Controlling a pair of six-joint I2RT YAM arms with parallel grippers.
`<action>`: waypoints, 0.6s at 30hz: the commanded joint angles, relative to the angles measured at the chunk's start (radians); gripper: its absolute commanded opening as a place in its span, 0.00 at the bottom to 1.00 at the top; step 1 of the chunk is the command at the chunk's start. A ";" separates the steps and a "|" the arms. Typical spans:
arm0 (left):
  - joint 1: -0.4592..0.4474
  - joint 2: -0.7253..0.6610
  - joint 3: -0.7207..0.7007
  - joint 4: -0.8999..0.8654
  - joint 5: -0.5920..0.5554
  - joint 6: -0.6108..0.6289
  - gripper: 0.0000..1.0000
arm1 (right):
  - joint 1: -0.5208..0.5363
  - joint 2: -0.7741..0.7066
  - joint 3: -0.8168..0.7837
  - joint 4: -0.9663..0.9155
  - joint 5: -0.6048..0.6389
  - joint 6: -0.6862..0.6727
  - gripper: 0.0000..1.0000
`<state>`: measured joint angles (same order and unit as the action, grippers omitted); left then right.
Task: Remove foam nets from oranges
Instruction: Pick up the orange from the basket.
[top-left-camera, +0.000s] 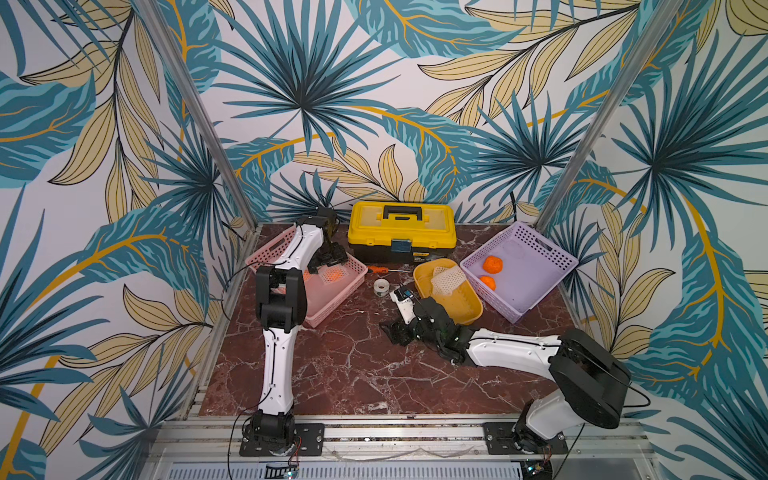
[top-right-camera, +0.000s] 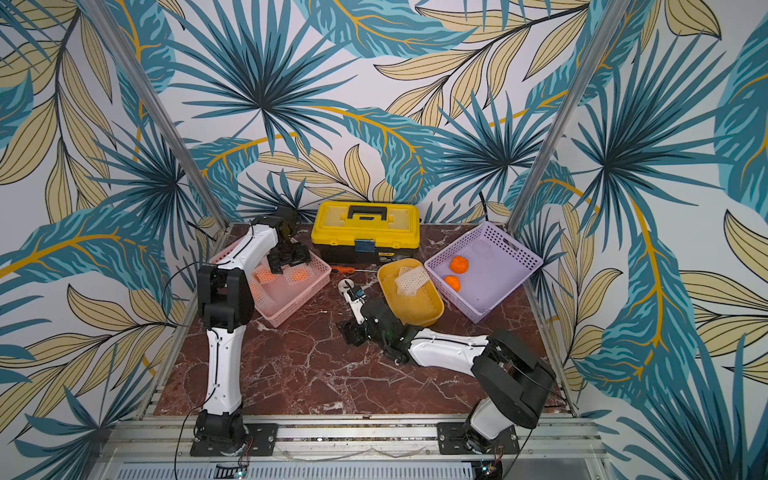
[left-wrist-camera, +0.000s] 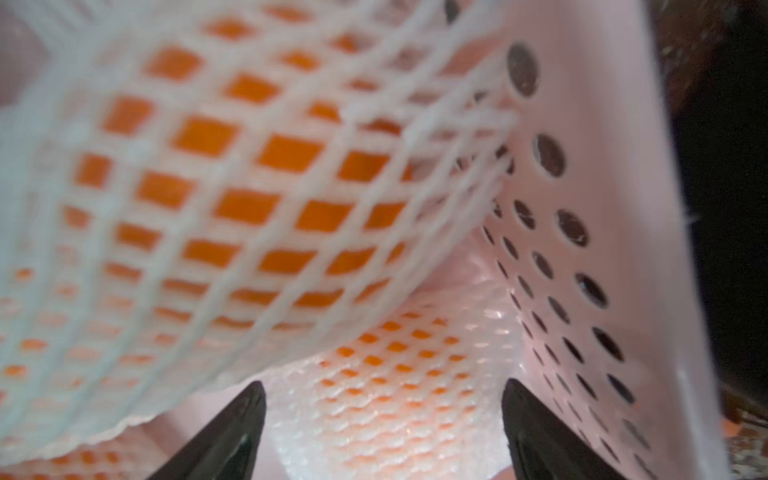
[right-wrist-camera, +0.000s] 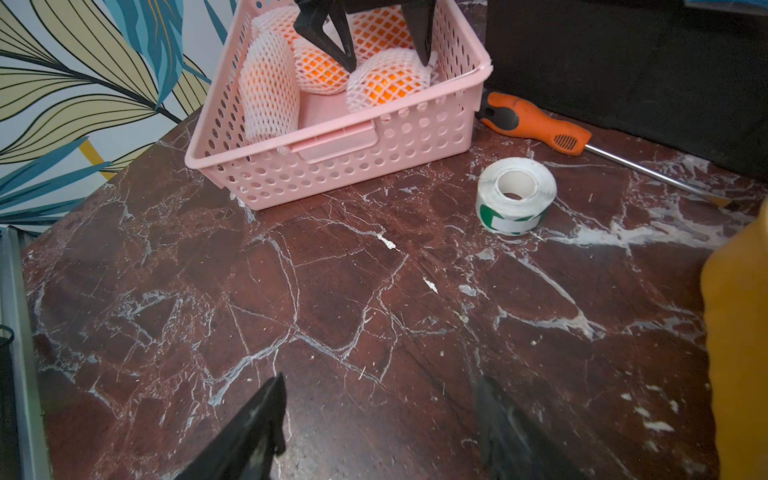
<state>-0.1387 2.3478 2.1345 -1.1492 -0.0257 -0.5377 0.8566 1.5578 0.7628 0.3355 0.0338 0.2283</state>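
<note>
Your left hand (right-wrist-camera: 388, 66) is hanging inside the pink perforated plastic basket (right-wrist-camera: 353, 166) at the back left of the dark red marbled bench (right-wrist-camera: 374, 311). Its black fingers (left-wrist-camera: 232, 440) are standing wide apart, with nothing pinched between them. They are reaching down on either side of one netted orange (right-wrist-camera: 386, 85) in the basket's corner. Whether the tips are touching its net, you cannot tell. Several more small round oranges in white foam mesh nets (right-wrist-camera: 270, 91) are sitting beside it in the same basket.

Your right hand (right-wrist-camera: 381, 378) is lying low over bare bench near the middle, its fingers also apart and holding nothing.

Two bare bright-orange oranges (top-left-camera: 493, 263) are sitting in the purple perforated plastic basket (top-left-camera: 536, 291) at the back right. Two empty white foam mesh nets are lying in the yellow oval plastic tub (top-left-camera: 461, 305) just beside that basket.

An orange-handled screwdriver (right-wrist-camera: 536, 122) and a roll of white tape with green markings (right-wrist-camera: 515, 195) are lying on the bench between the pink basket and the tub. Both are in front of the yellow-and-black toolbox (top-left-camera: 401, 232).
</note>
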 joint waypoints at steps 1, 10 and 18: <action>-0.024 0.020 0.014 -0.036 -0.066 0.032 0.92 | 0.004 -0.008 -0.007 0.008 0.010 0.010 0.73; -0.019 0.033 0.019 -0.035 0.016 0.017 0.88 | 0.004 -0.010 -0.006 0.000 0.018 0.008 0.73; -0.004 0.020 0.017 -0.033 0.079 -0.005 0.72 | 0.006 -0.019 -0.009 -0.003 0.028 0.007 0.73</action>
<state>-0.1486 2.3707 2.1345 -1.1709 0.0242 -0.5369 0.8566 1.5578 0.7628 0.3351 0.0452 0.2287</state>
